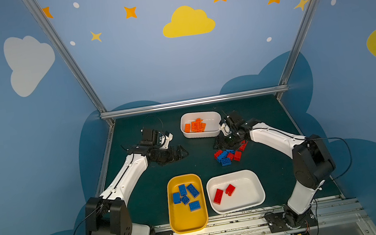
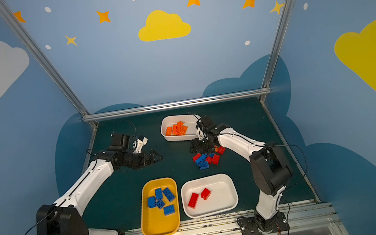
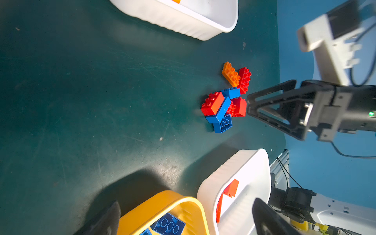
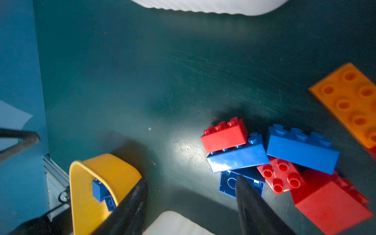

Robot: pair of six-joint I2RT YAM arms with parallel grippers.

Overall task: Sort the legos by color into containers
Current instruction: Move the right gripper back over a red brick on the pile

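Observation:
A loose pile of red and blue legos [image 1: 227,155] with one flat orange plate [image 3: 231,74] lies right of the table's middle. My right gripper [image 1: 222,144] hangs open just behind the pile. In the right wrist view its fingertips [image 4: 247,193] straddle bare mat beside an upturned blue brick [image 4: 228,183], holding nothing. My left gripper [image 1: 179,154] is open and empty, well left of the pile. The yellow container [image 1: 174,212] holds several blue bricks. The wide white container [image 1: 257,189] holds two red bricks. The smaller white container [image 1: 201,135] at the back holds orange bricks.
The dark green mat [image 1: 148,193] ends at an aluminium rail [image 1: 194,101] at the back and a metal track [image 1: 224,222] at the front. Blue walls close in both sides. The right arm's elbow [image 1: 313,162] stands beside the wide white container.

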